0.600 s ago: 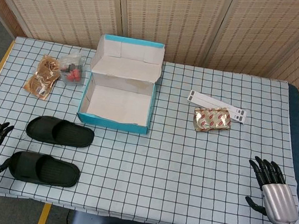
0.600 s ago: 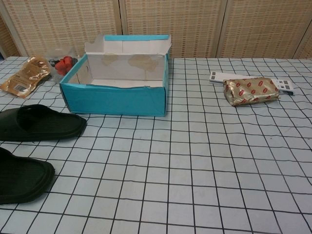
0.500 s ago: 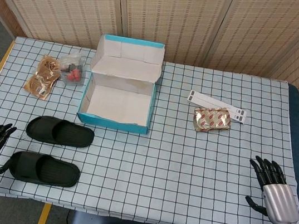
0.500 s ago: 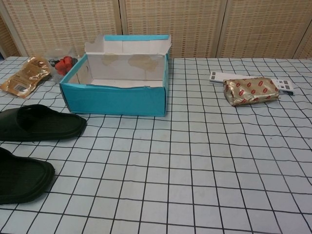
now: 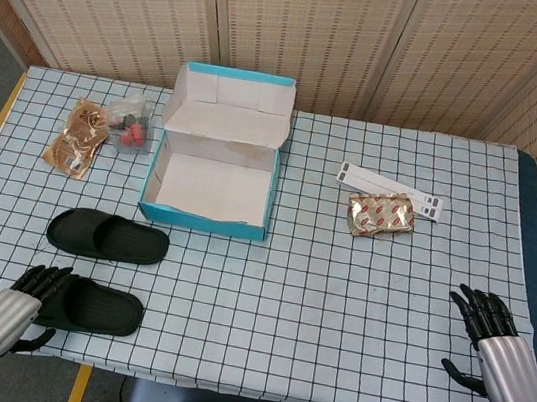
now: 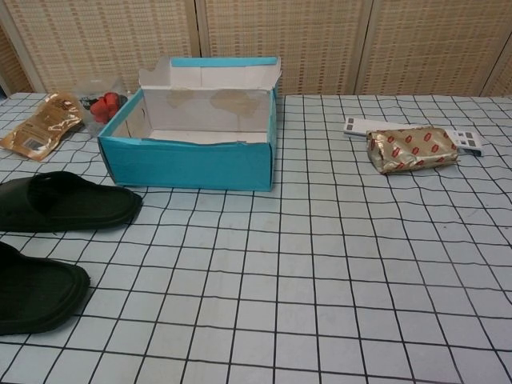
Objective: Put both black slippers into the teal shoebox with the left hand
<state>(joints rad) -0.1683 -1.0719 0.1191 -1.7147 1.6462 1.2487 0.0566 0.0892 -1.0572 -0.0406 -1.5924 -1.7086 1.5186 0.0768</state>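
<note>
Two black slippers lie on the checked cloth at the front left: the far slipper [image 5: 109, 236] [image 6: 66, 202] and the near slipper [image 5: 96, 306] [image 6: 32, 289]. Behind them stands the teal shoebox [image 5: 212, 186] [image 6: 190, 160], open and empty, its lid raised at the back. My left hand [image 5: 18, 310] sits at the near slipper's left end, fingers spread over its toe, holding nothing. My right hand [image 5: 497, 343] hangs open at the table's front right corner. Neither hand shows in the chest view.
A brown snack bag [image 5: 78, 137] [image 6: 38, 125] and a clear pack with red pieces [image 5: 130, 127] [image 6: 105, 104] lie left of the box. To the right are a gold-red packet [image 5: 380, 216] [image 6: 412, 149] and a white strip [image 5: 391, 190]. The table's front edge runs close to both hands.
My left hand has moved right and toward the front, from beside the table's left edge to the near slipper's toe. The right hand has barely moved. The slippers have not moved.
</note>
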